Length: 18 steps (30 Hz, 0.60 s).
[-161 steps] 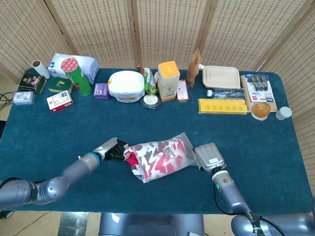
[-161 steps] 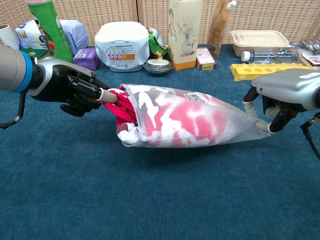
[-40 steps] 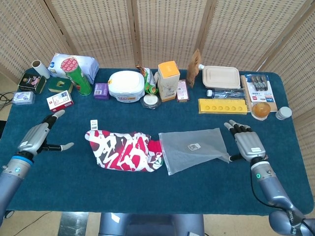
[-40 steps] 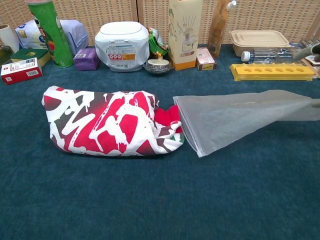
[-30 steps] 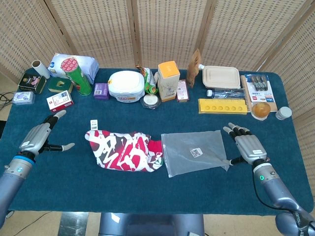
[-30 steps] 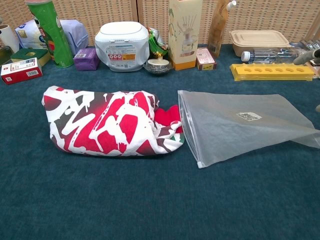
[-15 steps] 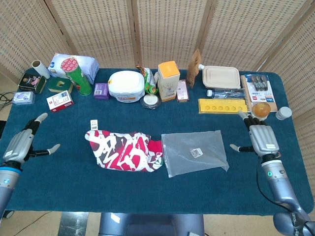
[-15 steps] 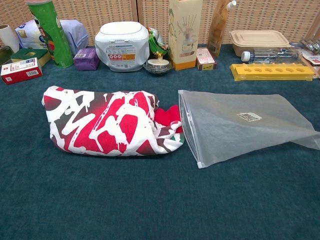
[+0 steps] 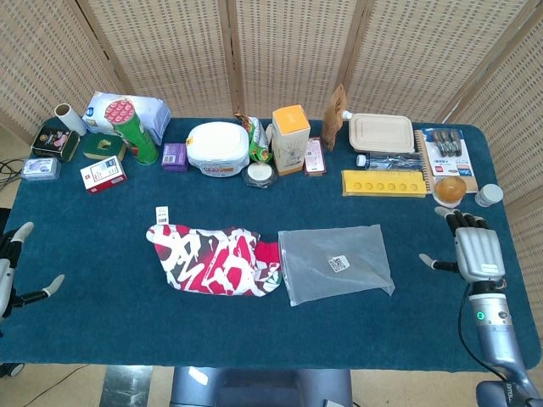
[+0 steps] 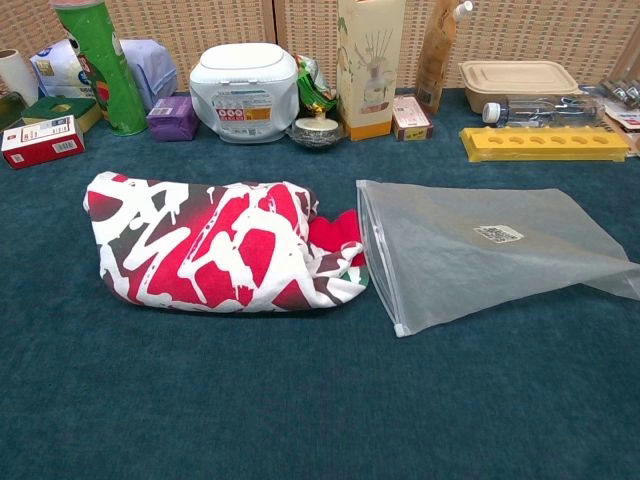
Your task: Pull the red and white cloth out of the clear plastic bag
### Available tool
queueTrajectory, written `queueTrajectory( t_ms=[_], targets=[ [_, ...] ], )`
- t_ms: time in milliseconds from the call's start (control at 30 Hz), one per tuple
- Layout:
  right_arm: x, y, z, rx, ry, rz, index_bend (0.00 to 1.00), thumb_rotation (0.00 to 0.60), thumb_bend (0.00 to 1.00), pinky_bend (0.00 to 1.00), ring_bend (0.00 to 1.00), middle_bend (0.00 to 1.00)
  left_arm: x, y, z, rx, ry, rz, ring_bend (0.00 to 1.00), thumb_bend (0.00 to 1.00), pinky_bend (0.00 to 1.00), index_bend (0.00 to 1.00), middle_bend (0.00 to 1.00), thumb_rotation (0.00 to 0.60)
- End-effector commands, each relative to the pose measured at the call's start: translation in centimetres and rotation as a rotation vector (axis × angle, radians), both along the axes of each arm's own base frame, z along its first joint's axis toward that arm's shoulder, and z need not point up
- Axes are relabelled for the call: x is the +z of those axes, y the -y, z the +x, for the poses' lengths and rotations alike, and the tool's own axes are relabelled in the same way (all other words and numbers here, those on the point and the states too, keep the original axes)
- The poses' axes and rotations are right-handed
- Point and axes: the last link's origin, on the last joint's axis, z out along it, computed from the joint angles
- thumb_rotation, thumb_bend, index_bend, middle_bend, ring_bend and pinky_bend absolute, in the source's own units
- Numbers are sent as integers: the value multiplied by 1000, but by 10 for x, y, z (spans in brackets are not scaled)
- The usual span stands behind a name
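The red and white cloth point(image 9: 216, 259) point(image 10: 222, 244) lies folded on the blue table, fully outside the bag. The clear plastic bag point(image 9: 335, 264) point(image 10: 480, 248) lies flat and empty just to its right, its open mouth touching the cloth's red edge. My left hand point(image 9: 7, 270) shows at the far left edge of the head view, fingers apart and holding nothing. My right hand point(image 9: 478, 252) hovers near the table's right side, fingers spread, well clear of the bag. Neither hand appears in the chest view.
Along the back stand a green can point(image 9: 131, 129), a white tub point(image 9: 218, 148), an orange-topped carton point(image 9: 290, 138), a yellow tray point(image 9: 383, 183), a lidded food box point(image 9: 381, 133) and small boxes point(image 9: 103, 174). A jar point(image 9: 488, 195) sits near my right hand.
Both hands have drawn outward and back toward the table's left and right edges. The cloth and the flat bag have stayed still.
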Motion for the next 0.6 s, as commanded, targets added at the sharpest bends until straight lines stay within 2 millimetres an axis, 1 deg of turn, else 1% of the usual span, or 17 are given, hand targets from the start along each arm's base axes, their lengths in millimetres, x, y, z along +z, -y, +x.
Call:
queueTrajectory(
  t_ms=[33, 200, 367, 500, 600],
  targets=[
    [1, -12, -6, -28, -4, -11, 225, 428, 108, 265, 290, 289, -7, 24, -8, -22, -28, 30, 0, 225, 148, 32, 73, 547],
    [6, -32, -11, -49, -5, -29, 230, 428, 108, 265, 292, 293, -15, 44, -10, -41, -23, 46, 0, 227, 150, 47, 73, 548],
    [14, -54, -15, -67, -10, -54, 235, 429, 108, 265, 293, 296, -19, 58, -9, -40, -21, 42, 0, 226, 151, 49, 73, 547],
    [19, -67, -19, -82, -14, -71, 243, 426, 108, 265, 294, 300, -19, 65, -4, -56, -16, 51, 0, 226, 151, 48, 73, 545],
    [23, -75, -22, -92, -6, -85, 243, 427, 108, 265, 294, 302, -19, 65, 0, -73, -13, 59, 0, 226, 150, 49, 73, 548]
  ],
)
